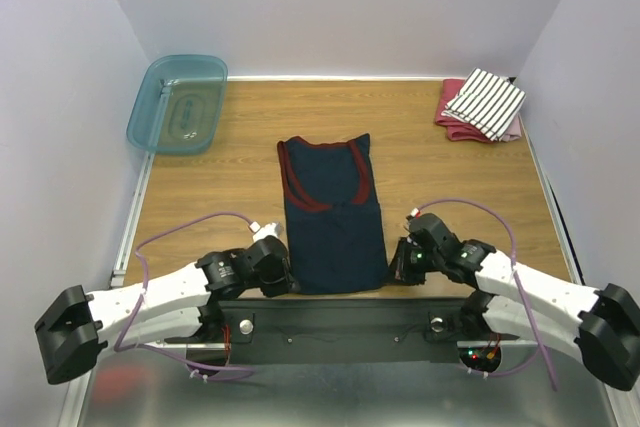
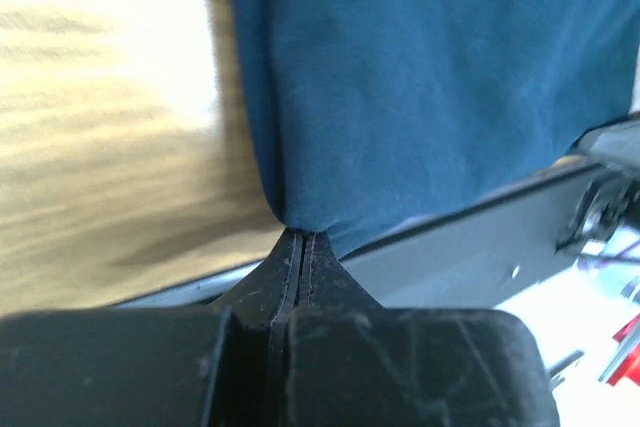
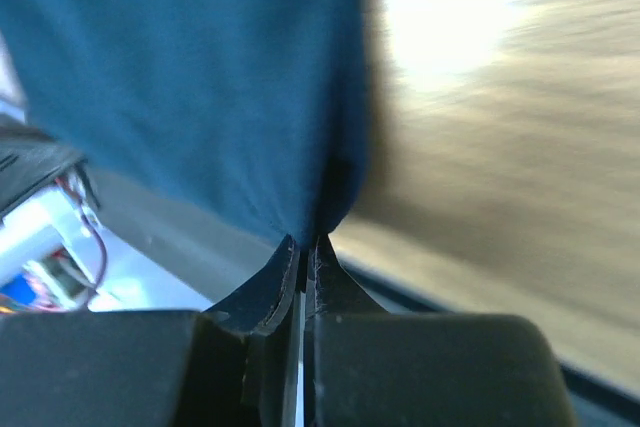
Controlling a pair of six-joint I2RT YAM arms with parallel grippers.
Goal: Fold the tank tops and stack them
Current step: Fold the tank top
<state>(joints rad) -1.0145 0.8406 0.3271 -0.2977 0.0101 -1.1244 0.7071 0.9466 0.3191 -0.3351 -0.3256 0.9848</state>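
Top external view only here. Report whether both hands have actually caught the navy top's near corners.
Observer: The left wrist view shows the left hand closed, its fingertips pinching one corner of the navy tank top.
Operator: Now check the right one.
Observer: The right wrist view shows the right hand closed too, with the other near corner bunched between its tips.

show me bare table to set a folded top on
Bare wood left of the navy top, near side of the bin; right of it, before the striped top; and the far strip between them. Crowded at the near edge, where the left gripper and right gripper pinch its corners.
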